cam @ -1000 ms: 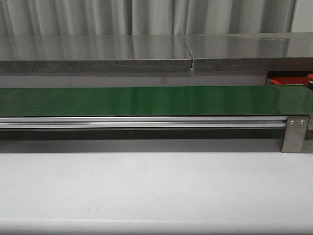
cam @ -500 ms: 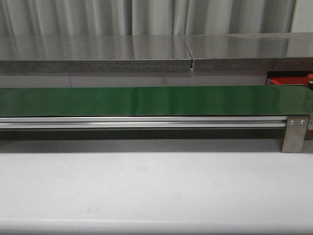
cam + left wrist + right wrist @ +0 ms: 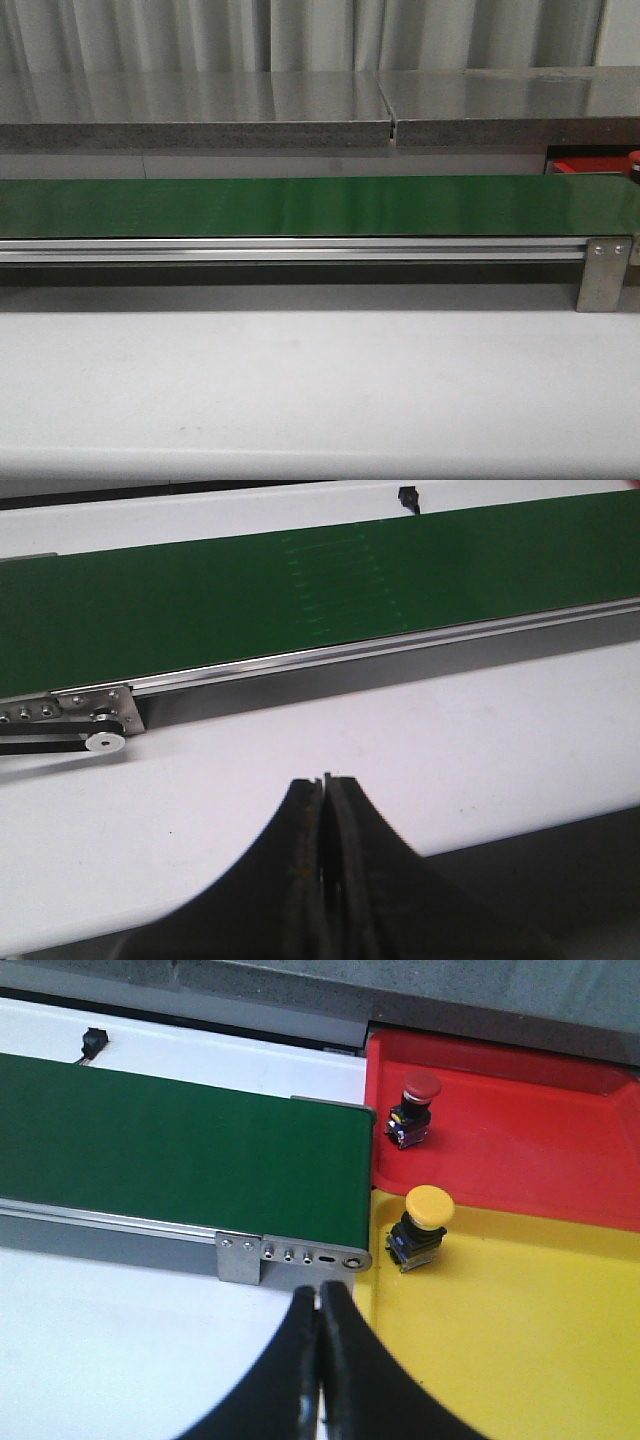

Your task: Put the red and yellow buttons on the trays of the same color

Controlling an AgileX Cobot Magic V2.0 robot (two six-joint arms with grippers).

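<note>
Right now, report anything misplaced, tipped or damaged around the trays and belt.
Nothing stands out. The red button sits upright in the red tray, the yellow button upright in the yellow tray, and the green belt is bare.

Green conveyor belt (image 3: 320,205) on aluminium rail (image 3: 290,250), white table (image 3: 320,390) in front, possibly curtain (image 3: 300,35) behind.
</note>
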